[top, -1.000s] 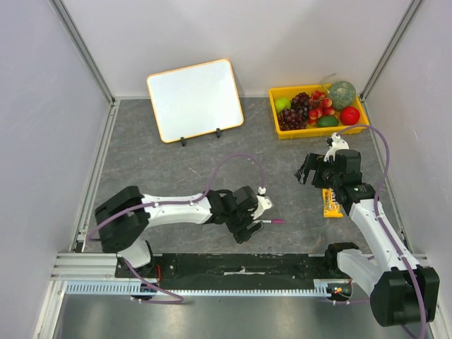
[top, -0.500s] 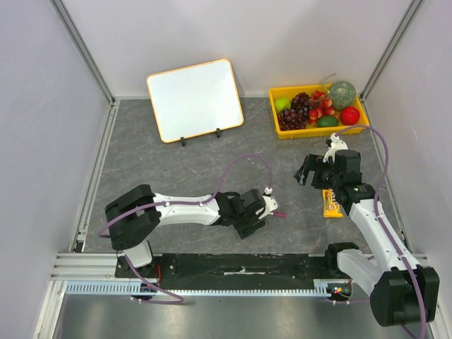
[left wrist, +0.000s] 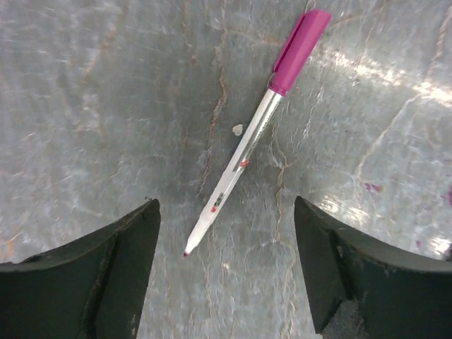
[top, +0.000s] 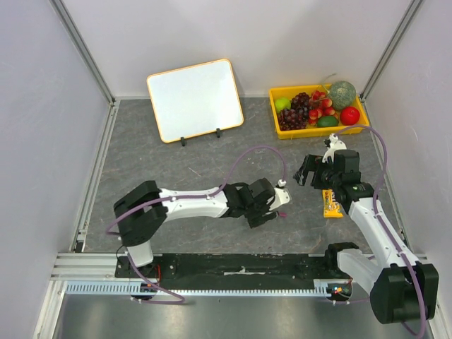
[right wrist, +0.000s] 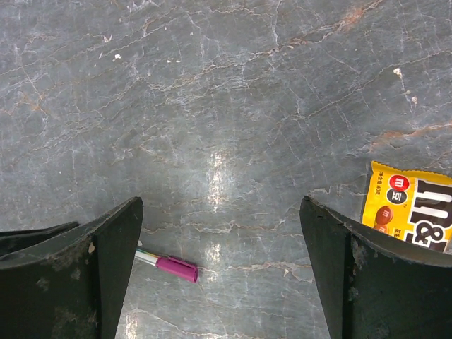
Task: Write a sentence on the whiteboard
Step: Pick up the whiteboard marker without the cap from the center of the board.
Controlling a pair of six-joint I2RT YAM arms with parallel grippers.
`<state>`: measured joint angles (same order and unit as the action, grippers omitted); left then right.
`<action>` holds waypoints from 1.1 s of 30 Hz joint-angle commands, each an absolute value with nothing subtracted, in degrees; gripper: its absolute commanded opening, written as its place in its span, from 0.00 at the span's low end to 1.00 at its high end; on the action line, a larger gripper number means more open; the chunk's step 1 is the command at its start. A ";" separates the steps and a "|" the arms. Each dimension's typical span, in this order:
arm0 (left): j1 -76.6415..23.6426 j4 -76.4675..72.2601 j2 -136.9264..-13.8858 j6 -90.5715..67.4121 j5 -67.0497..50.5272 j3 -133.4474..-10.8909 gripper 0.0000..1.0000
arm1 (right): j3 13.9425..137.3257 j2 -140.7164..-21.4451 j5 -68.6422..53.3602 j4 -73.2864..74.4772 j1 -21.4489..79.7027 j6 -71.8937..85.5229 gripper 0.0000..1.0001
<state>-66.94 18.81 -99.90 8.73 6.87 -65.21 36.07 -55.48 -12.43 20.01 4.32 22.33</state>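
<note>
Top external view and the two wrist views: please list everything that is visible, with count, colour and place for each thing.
whiteboard: 1, white with an orange frame, far left part of the table, propped up on black feet
yellow tray: 1, yellow, far right corner
fruit: several, dark purple, green and red, inside the yellow tray
marker pen: 1, white barrel with a magenta cap, flat on the table under the left gripper
candy packet: 1, yellow and brown, flat on the table on the right side
table: 1, grey, stone pattern
left gripper: 1, black fingers, open over the marker pen, not touching it
right gripper: 1, black fingers, open, empty, beside the candy packet
</note>
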 commanded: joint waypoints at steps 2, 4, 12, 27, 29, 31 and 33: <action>-63.81 16.17 -105.99 12.83 1.15 -66.45 0.72 | 37.00 -56.08 -12.92 19.07 4.31 21.88 0.98; -62.85 15.91 -106.44 12.75 0.70 -65.40 0.62 | 37.09 -56.07 -12.92 19.25 4.31 21.62 0.98; -57.14 11.26 -100.39 5.72 -3.86 -57.14 0.02 | 37.62 -57.13 -16.86 19.16 4.31 20.22 0.98; -39.21 6.85 -65.59 -15.98 -21.44 -46.58 0.02 | 38.14 -54.14 -35.68 3.36 12.90 28.99 0.98; -37.54 7.47 -61.37 -18.18 -23.81 -47.19 0.02 | 38.93 -54.66 -35.86 -1.73 16.50 33.64 0.98; -36.74 8.69 -58.28 -19.94 -25.13 -48.42 0.02 | 40.33 -55.98 -35.51 -6.83 20.37 37.68 0.98; -36.30 9.23 -55.65 -21.44 -26.10 -49.30 0.02 | 41.39 -57.82 -35.77 -13.58 23.98 42.69 0.98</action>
